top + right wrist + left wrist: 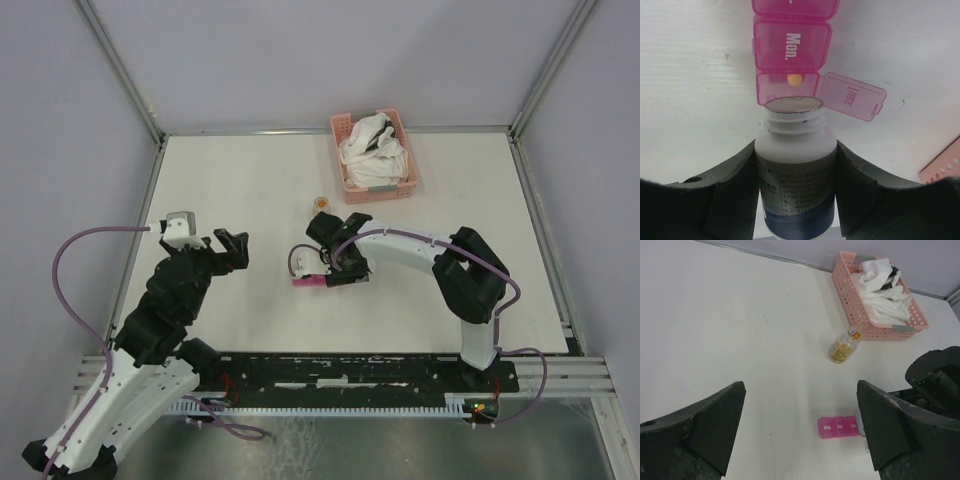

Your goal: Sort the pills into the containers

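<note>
L grip [800, 390]: jaws wide, nothing between; hovers left of box, well apart.
R grip [796, 152]: clamped on white bottle [795, 125], cap off, mouth at open cell.
Box [791, 37]: magenta strip, mid-table; "Mon." lid shut, next lid flipped out sideways.
Pill [794, 78]: one, orange, in open cell.
Blocking: bottle rim hides cell's near part; from above, R grip covers strip's end.
Jar [843, 346]: clear, yellow contents, beyond box.
Basket [850, 300]: pink, white cloths [880, 290], far edge.

A white table [250, 170] with a faintly scuffed top fills the enclosure. Plain pale lavender-grey walls [330, 60] close it in at the back and on both sides, joined by slanting silver metal posts [119, 70]. A slotted aluminium rail [565, 372] runs along the near edge. The light is soft and even, with only faint shadows.
</note>
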